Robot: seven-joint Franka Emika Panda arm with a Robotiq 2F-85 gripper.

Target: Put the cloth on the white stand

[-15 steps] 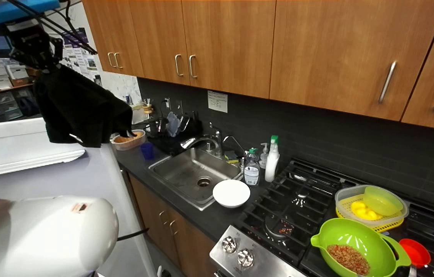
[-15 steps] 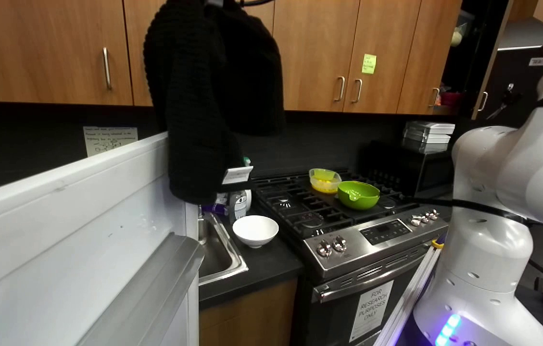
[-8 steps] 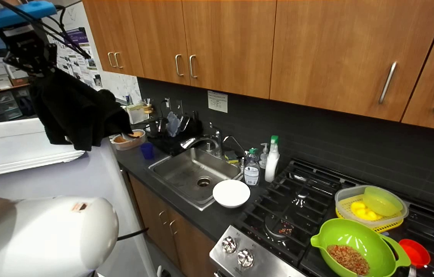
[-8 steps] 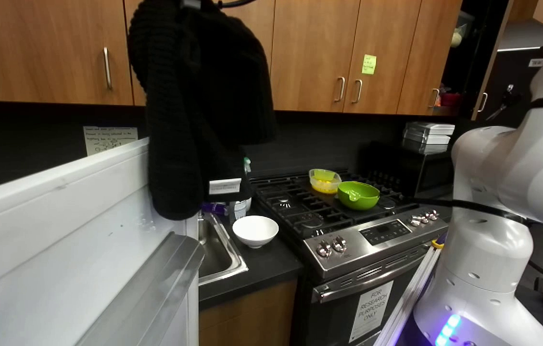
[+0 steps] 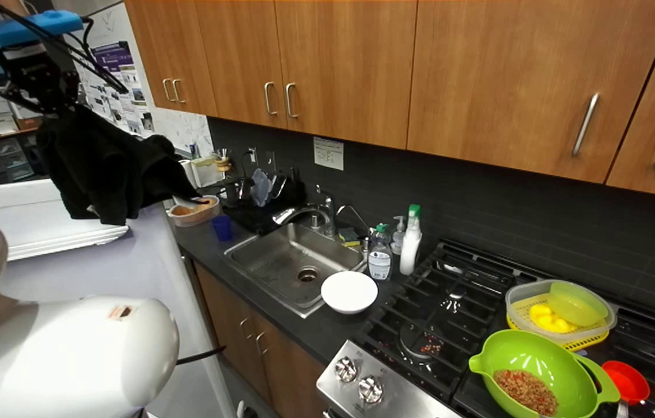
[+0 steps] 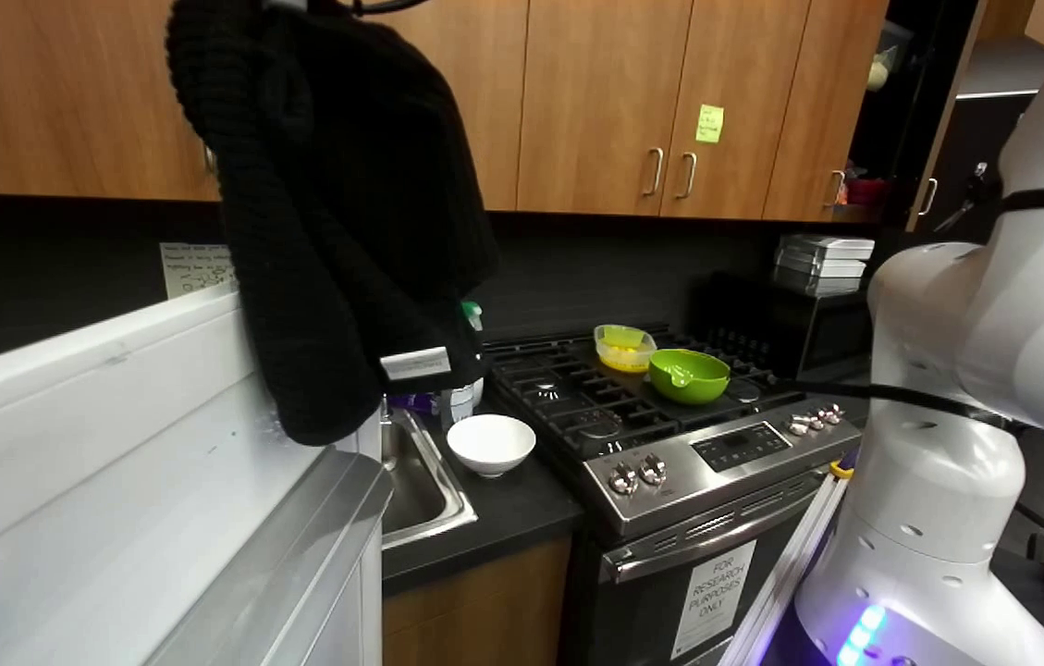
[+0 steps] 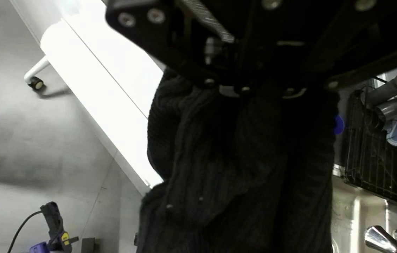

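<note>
The black ribbed cloth point(image 5: 109, 168) hangs bunched from my gripper point(image 5: 63, 109) at the upper left in an exterior view. In an exterior view the cloth point(image 6: 355, 194) also hangs in front of the white stand point(image 6: 87, 481), with a white label near its lower edge. The stand's white panel point(image 5: 141, 278) is below and behind the cloth. In the wrist view the cloth point(image 7: 233, 168) fills the middle, under my gripper point(image 7: 261, 91), and the stand's bright top point(image 7: 103, 77) runs along its left side. My gripper is shut on the cloth; its fingertips are hidden in the folds. I cannot tell whether the cloth touches the stand.
A steel sink point(image 5: 298, 261), a blue cup point(image 5: 223, 227) and a white bowl point(image 5: 349, 292) are on the counter beside the stand. The stove point(image 5: 420, 325) carries a green bowl point(image 5: 536, 354). Wooden cabinets point(image 5: 350, 64) hang above. The stand has a castor point(image 7: 36, 83) on the floor.
The gripper and the cloth have moved leftward and a little down in both exterior views, further over the white stand. The cloth swings slightly. The gripper stays shut on it.
</note>
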